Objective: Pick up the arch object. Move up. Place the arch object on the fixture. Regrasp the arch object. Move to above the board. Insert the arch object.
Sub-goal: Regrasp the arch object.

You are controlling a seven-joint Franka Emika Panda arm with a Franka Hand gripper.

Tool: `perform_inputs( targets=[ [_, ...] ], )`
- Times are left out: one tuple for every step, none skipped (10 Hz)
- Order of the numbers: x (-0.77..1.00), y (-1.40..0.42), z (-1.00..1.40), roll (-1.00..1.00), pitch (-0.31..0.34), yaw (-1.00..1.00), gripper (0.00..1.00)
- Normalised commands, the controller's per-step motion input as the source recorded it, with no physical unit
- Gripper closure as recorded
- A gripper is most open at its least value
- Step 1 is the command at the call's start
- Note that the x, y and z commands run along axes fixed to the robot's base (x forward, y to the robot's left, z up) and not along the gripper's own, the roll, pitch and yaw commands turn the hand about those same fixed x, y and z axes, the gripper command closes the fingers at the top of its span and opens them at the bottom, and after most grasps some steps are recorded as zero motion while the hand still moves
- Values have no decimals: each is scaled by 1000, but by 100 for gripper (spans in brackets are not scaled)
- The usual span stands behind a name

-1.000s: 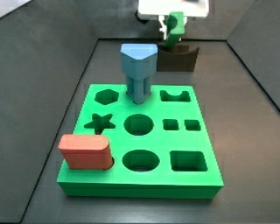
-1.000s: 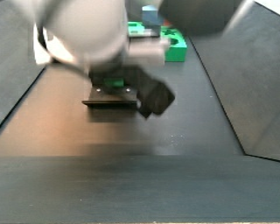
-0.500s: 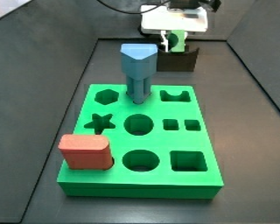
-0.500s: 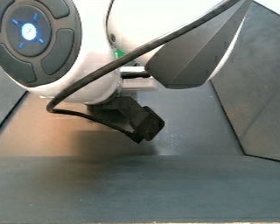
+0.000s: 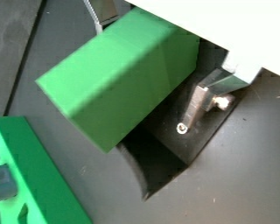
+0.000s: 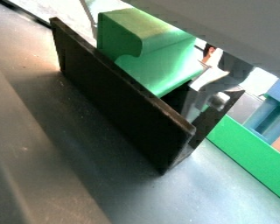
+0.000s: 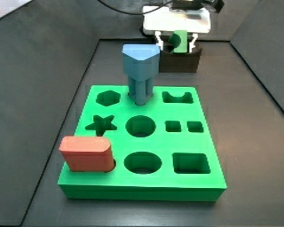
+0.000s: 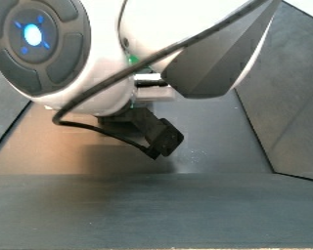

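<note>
**Setting the arch on the fixture cleanly**

In both wrist views the arch object sits between the jaws, its green body resting down into the fixture, whose dark wall stands just beside and below the jaws. A silver finger shows on either side of the piece; the jaws are open and have let go of the arch.

In a side view the gripper hangs directly over the fixture at the far end of the floor, well apart from the board, which carries a blue peg and a red block.

The step in hand looks like the placing or the regrasp. To do it well, the arch should be seated fully in the notch before the jaws part, and any lift should go straight up so the piece is not dragged. For the regrasp, the jaws should close centred and square on the arch's flat sides.
</note>
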Motion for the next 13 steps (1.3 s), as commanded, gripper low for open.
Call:
perform_inputs(
  targets=[
    [-15, -1, 1000, 46, 12, -48, 0],
    [-23, -3, 1000, 56, 15, -34, 0],
    [-30, -8, 1000, 67, 23, -16, 0],
    [-33, -3, 1000, 66, 31, -9, 0],
    [-33, -2, 921, 61, 37, -6, 0],
    [-34, -2, 681, 54, 41, -7, 0],
    [-31, -1, 503, 49, 48, -7, 0],
    [-26, 2, 322, 49, 53, -10, 0],
    [-81, -1000, 970, 1000, 57, 17, 0],
    [-76, -1000, 901, 1000, 54, 17, 0],
    [-109, -1000, 849, 1000, 41, 16, 0],
    [-131, -971, 758, 1000, 34, 15, 0],
    [-107, -815, 555, 1000, 30, 15, 0]
  ],
)
